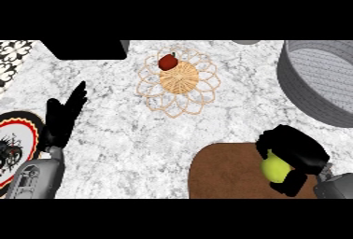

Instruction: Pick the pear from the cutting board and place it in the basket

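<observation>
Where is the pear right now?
In the head view, lower right: the pear is over the cutting board, with the right hand curled round it.

One cam only, head view: sits at robot's head, looks steeply down on the marble desk (pixel 124 140), fairly close in. Forearms (pixel 38 177) show from btm edge, w/ left hand (pixel 59 123) at lower left, right hand (pixel 296 150) at lower right. Wicker placemat sits upper centre; cutting board (pixel 221 172) cut by btm edge, grey basket (pixel 296 88) by right edge, plate (pixel 17 128) by left edge.
</observation>
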`<state>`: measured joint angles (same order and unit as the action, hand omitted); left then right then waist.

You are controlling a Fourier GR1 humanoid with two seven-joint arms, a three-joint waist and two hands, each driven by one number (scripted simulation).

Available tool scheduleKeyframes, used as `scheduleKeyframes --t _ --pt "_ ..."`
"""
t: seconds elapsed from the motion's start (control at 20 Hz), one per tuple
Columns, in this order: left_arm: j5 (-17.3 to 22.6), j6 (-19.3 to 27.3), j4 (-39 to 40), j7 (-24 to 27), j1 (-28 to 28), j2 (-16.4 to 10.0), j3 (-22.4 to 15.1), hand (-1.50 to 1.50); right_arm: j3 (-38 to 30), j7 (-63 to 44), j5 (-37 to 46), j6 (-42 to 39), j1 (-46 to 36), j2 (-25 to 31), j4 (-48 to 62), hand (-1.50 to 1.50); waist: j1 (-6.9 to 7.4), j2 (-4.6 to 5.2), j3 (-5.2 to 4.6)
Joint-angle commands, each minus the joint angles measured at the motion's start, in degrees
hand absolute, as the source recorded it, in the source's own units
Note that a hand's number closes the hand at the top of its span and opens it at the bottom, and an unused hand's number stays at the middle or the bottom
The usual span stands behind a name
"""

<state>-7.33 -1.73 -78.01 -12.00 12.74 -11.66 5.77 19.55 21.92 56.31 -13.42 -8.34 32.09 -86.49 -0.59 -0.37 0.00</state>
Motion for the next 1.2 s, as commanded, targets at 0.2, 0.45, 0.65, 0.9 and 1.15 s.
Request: scheduleKeyframes --t 0.2,0.45,0.65,0.9,1.15 --pt "1.0 -1.2 1.4 0.5 1.5 -0.9 1.3 0.00 -8.6 8.6 -12.0 -0.4 8.2 2.5 -6.2 1.50 -0.16 0.36 -0.01" --pt "-0.7 0.9 -1.9 -1.9 -1.9 0.4 0.0 0.00 -17.8 6.8 -31.1 -12.3 12.2 2.5 -19.3 1.50 -1.90 -0.21 -0.09" --pt "1.1 -0.9 -1.1 1.0 -3.2 -0.7 1.5 0.00 -28.8 -0.3 -46.6 -21.0 10.7 3.8 -25.5 1.50 -1.94 -0.20 -0.22" --pt "0.6 -0.4 0.2 -0.5 -0.4 -0.9 1.6 0.00 -40.8 -15.1 -63.8 -25.9 5.2 7.0 -30.5 1.50 -1.57 -0.03 -0.21" --pt "-1.7 1.3 0.1 -0.7 0.1 0.9 -0.5 0.00 -46.4 -32.4 -81.2 -26.4 -4.5 15.6 -26.0 1.50 -0.14 0.15 -0.18"
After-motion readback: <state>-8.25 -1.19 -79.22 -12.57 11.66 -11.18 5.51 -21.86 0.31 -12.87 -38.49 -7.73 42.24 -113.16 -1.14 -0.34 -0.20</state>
